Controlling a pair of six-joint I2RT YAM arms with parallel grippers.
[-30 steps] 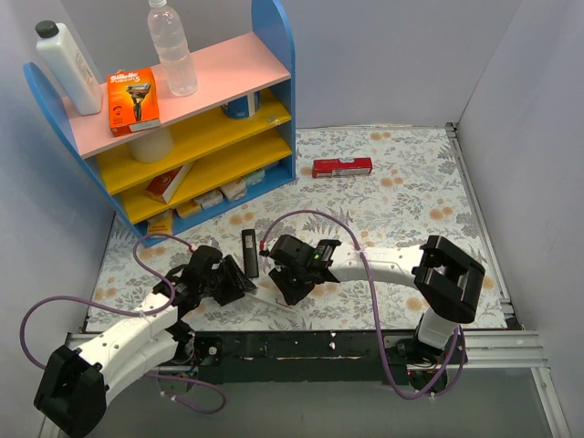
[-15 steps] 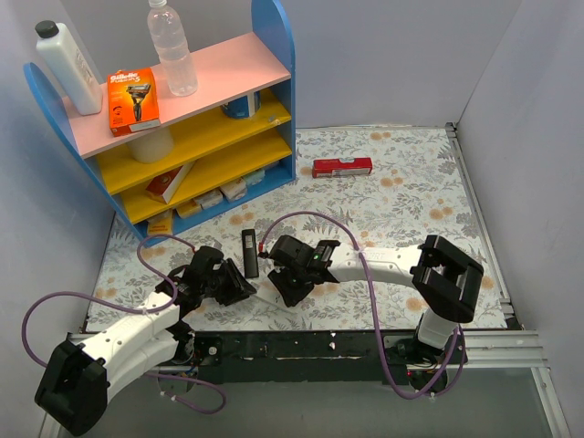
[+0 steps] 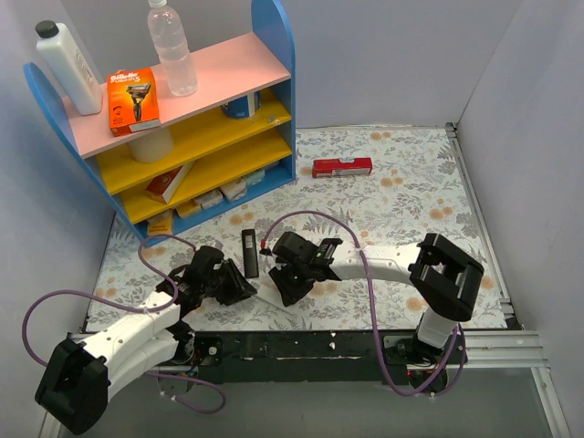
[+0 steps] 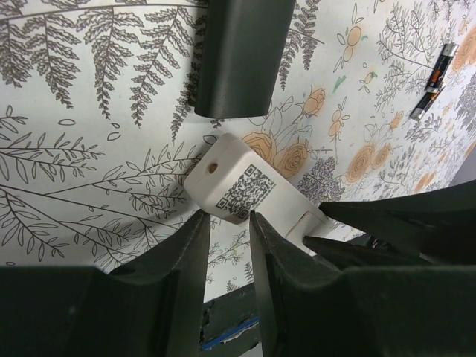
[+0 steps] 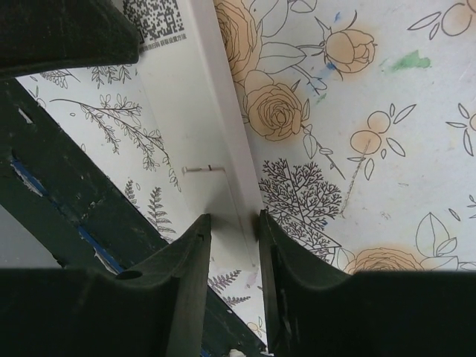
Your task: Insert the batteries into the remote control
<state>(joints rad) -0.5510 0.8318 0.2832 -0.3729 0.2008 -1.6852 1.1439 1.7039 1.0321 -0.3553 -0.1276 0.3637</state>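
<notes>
Step in hand: judged, getting the white remote [image 4: 238,190] held firmly at both ends so its back can be worked; no cell is in a gripper yet.
Remote, place: it lies QR-code side up, close to the near edge of the tabletop [image 3: 411,182], left of the middle, between the two arms.
Left gripper [image 4: 229,219]: the fingers stand narrow, flanking the corner of the remote's end. I cannot tell whether they actually bite it.
Right gripper [image 5: 234,223]: it is pinched to a slim gap with the remote's long body running through, both fingers against it, so it has hold.
Batteries [image 4: 446,56], place: they lie on the bare tabletop to the right of the black slab [image 4: 242,56], apart from the remote and from both grippers.
How to do it well: keep the right grip steady as the anchor. Seat the left fingers squarely on the end rather than on the corner, where they would likely slip or twist the body. Keep the remote flat and short of the near edge.
Unknown: I cannot tell whether the battery lid is on or off.
Count, remotes: one white. The black slab may be a second remote or a cover.
Count, batteries: two in the left wrist view.
Count, others: one shelf [image 3: 278,36] at the far left corner, one red box [image 3: 342,167] toward the far edge.
</notes>
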